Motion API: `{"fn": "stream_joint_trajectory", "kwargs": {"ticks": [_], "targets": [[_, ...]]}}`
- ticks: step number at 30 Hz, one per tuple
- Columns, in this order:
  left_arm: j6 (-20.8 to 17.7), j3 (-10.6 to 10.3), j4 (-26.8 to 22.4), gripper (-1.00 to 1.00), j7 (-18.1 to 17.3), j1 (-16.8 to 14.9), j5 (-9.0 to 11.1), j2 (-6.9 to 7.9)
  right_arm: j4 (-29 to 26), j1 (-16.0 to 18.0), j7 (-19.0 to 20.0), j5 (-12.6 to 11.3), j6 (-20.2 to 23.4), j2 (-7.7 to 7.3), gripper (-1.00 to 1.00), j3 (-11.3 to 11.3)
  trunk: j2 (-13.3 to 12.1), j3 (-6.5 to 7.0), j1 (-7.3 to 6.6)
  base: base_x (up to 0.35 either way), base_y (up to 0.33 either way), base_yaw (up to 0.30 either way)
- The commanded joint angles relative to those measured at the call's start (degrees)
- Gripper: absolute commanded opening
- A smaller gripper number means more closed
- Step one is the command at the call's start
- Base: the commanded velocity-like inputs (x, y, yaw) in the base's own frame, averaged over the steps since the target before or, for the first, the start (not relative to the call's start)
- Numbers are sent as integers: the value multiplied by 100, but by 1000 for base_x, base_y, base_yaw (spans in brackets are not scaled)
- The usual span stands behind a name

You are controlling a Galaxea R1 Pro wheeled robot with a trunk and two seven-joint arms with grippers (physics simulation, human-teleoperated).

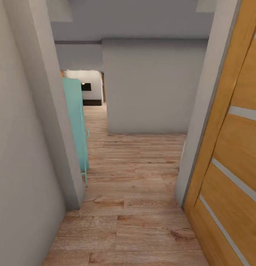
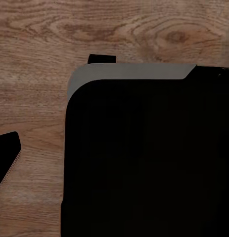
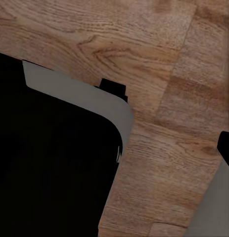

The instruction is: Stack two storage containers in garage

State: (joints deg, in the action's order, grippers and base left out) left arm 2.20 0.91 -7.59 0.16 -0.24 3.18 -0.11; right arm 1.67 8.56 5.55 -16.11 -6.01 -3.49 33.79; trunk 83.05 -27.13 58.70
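Note:
The two storage containers are out of view, and so is the garage. I am in a narrow hallway with a light wood-plank floor (image 1: 135, 199). In the left wrist view, one dark fingertip (image 2: 6, 159) stands at the picture's edge over the planks, with nothing against it. In the right wrist view, one dark fingertip (image 3: 227, 149) likewise sits at the edge above bare planks. Both wrist views look down past my black, grey-edged base (image 2: 144, 163) (image 3: 50, 163).
A grey wall (image 1: 24, 147) runs close on the left, with a teal object (image 1: 77, 125) standing beyond its corner. On the right is a wooden door (image 1: 235, 155) with grey stripes. A grey wall (image 1: 150, 88) blocks straight ahead; a passage (image 1: 93, 111) continues at far left.

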Motion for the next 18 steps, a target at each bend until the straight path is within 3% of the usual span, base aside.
{"fn": "stream_joint_trajectory", "kwargs": {"ticks": [1,18], "targets": [[13,4,1,100,2,-2,33,-3,18,6,33,-63,-37,0,100,40,2,-6,3,321,0,0],[17,6,-2,100,37,-2,33,2,16,5,-33,-68,-32,6,100,40,2,-6,3,321,0,0]]}}
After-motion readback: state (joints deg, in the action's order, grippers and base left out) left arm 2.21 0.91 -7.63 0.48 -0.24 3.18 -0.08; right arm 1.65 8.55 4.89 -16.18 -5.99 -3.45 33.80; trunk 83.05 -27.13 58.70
